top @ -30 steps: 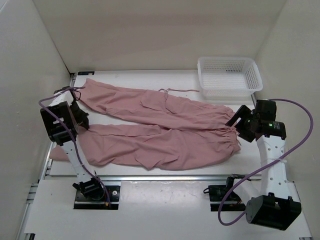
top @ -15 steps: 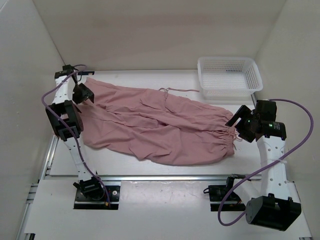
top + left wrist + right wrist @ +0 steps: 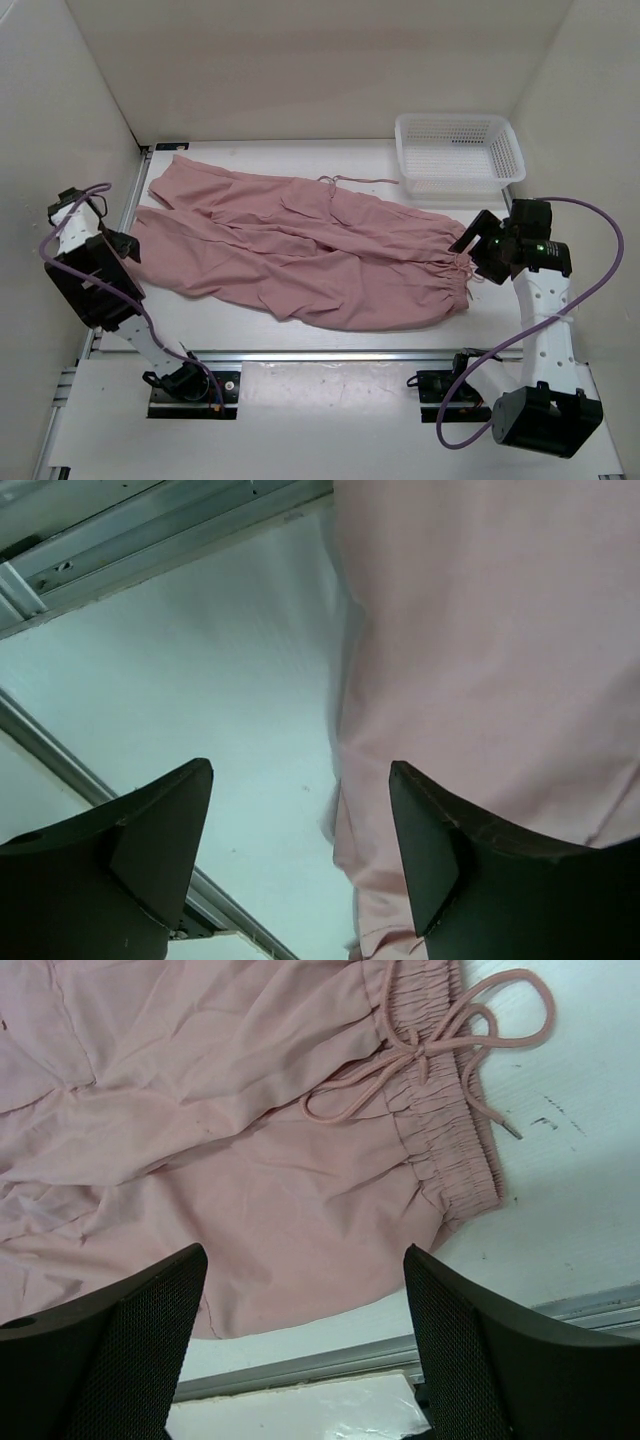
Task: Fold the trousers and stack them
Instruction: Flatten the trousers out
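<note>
— Trousers (image 3: 300,255), one pair, dusty pink: location?
— Spread flat on the white worktop (image 3: 200,325), lying left to right. The two legs overlap, with the cuffs at the left end and the waist at the right end.
— Waist detail?
— Gathered waistband (image 3: 440,1130) with its drawstring (image 3: 440,1040) tied in a loose bow. One cord end trails onto the bare worktop.
— Left pincer (image 3: 300,770)?
— Released, fingers wide apart. It sits at the left edge, just beside the cuffs, with the cloth edge near one finger.
— Right pincer (image 3: 305,1255)?
— Released, fingers spread. It hangs above the waist end and grips no cloth.
— Other items?
— White mesh basket (image 3: 458,118) at the far right corner, apart from the trousers.
</note>
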Action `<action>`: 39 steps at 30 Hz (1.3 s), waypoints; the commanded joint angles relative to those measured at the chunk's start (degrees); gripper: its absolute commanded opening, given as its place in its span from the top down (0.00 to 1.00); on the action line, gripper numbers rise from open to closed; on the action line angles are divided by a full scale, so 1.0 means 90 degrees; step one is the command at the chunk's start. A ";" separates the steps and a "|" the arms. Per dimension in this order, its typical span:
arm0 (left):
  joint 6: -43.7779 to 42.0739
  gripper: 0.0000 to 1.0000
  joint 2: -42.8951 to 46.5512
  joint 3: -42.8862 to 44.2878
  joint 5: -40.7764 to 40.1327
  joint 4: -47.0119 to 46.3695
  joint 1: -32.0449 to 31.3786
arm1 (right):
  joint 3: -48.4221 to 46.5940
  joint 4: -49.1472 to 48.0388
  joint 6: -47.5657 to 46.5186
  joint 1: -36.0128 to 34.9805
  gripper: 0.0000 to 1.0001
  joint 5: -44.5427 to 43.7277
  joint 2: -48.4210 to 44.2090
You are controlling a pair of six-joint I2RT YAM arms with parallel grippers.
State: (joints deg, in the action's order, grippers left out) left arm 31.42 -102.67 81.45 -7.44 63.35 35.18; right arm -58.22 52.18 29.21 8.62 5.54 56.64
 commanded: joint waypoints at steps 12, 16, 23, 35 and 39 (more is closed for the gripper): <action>0.0230 0.28 -0.1218 0.0179 -0.0023 -0.0867 -0.0207 | 0.0794 -0.0096 0.0075 0.0019 0.17 0.0771 -0.0541; 0.0230 0.61 -0.1395 0.0363 -0.0023 -0.0867 -0.0266 | 0.0990 0.0051 0.0211 0.0019 0.17 0.0771 -0.0717; 0.0288 0.90 -0.1619 0.0355 0.0035 -0.0867 -0.0266 | 0.1224 0.0315 0.0328 0.0019 0.17 0.0712 -0.1020; 0.0162 0.90 0.0031 0.0003 0.0339 -0.0867 -0.0579 | 0.2044 0.0882 0.1625 0.0019 0.23 -0.0322 -0.1020; 0.0103 0.90 0.0100 0.0129 0.0466 -0.0741 -0.0637 | 0.2259 0.0336 0.1958 0.0019 0.23 -0.0498 -0.0992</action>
State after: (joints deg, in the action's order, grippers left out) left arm 33.28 -104.36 81.80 -4.89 56.51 29.95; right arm -38.00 58.11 42.39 8.62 3.68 47.81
